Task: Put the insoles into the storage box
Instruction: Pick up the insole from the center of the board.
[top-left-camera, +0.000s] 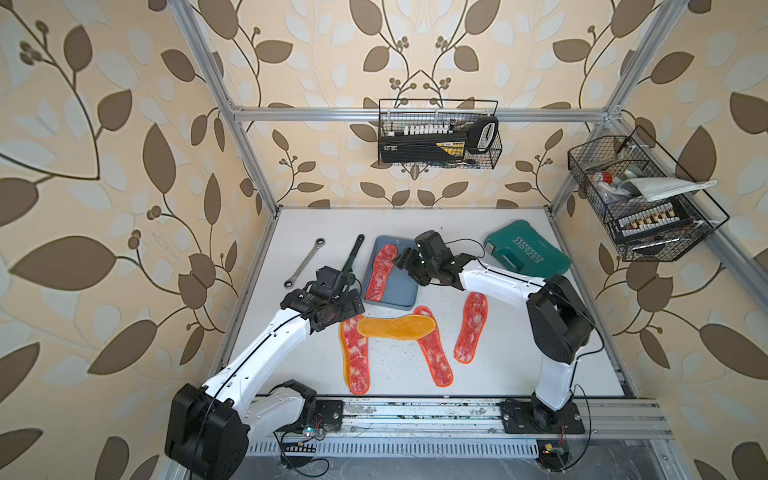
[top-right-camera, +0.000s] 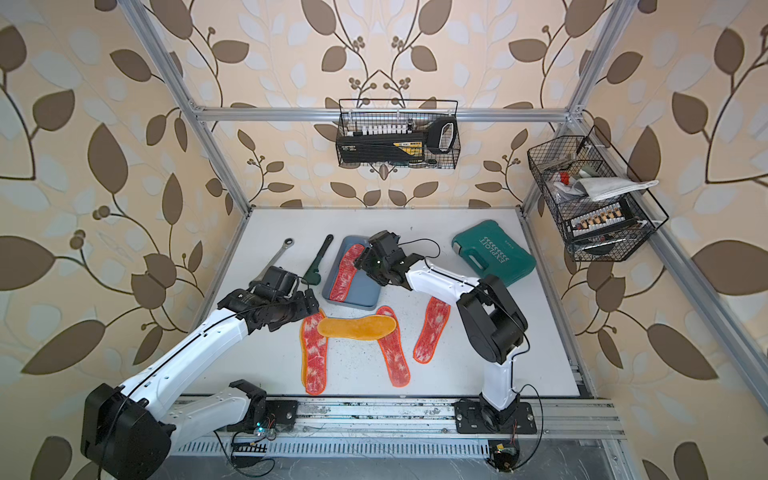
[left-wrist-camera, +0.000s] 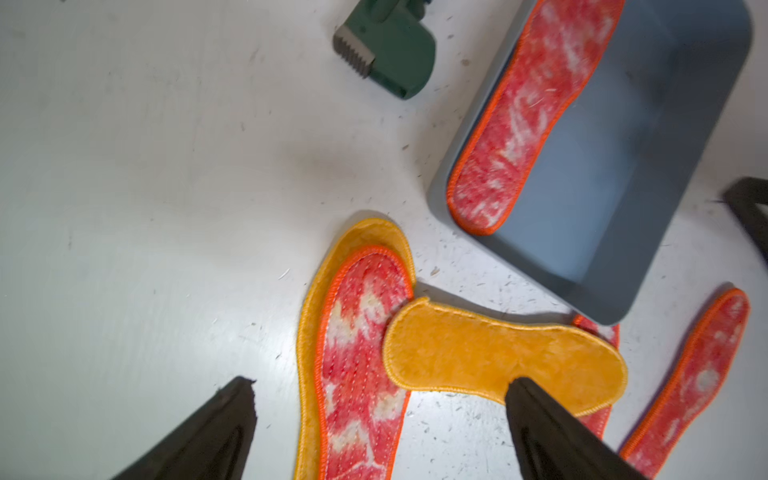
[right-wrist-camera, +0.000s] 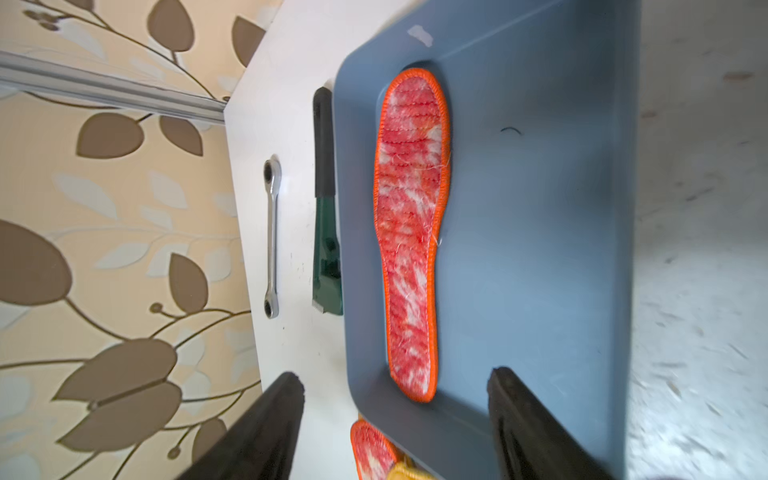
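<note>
The blue-grey storage box sits mid-table. One red-white insole lies flat along its left side. My right gripper hovers open over the box's near end with nothing between its fingers. Several more insoles lie on the table in front of the box. A yellow-face-up one lies across a red one on a yellow one and a middle red one. Another red one lies to the right. My left gripper is open and empty above the left stack.
A ratchet wrench and a green pipe wrench lie left of the box. A teal tool case stands at the back right. Wire baskets hang on the back wall and on the right wall.
</note>
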